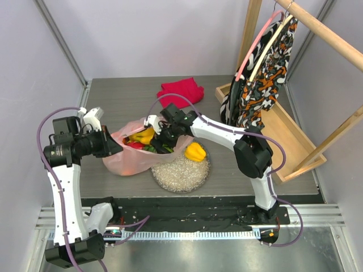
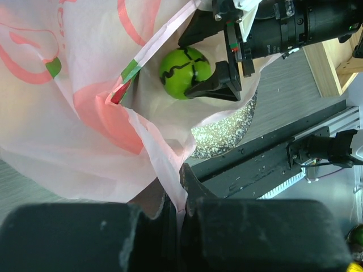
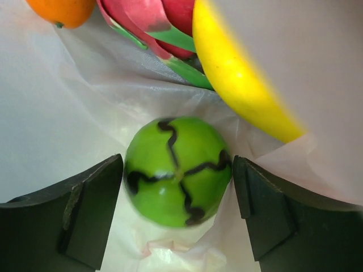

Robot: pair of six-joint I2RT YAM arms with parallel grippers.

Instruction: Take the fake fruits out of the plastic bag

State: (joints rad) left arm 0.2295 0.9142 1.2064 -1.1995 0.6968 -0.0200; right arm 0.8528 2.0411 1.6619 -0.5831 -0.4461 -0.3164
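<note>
From above and behind I look down on the grey table; both wrist cameras sit close, sharing the glossy green black-veined fruit.

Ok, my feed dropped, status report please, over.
Left fingers shut on bag edge. Right fingers straddle green fruit inside, grip unclear. Yellow fruit, dragon fruit crowd close behind.

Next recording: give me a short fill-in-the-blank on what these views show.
The right gripper straddles a ____ fruit with black wavy lines inside the plastic bag.
The left gripper is ____ on the bag's edge.
The fruit piece lying outside the bag on the glittery plate is ____.
The folded cloth beyond the bag is ____.
Missing: green; shut; yellow; red.
</note>
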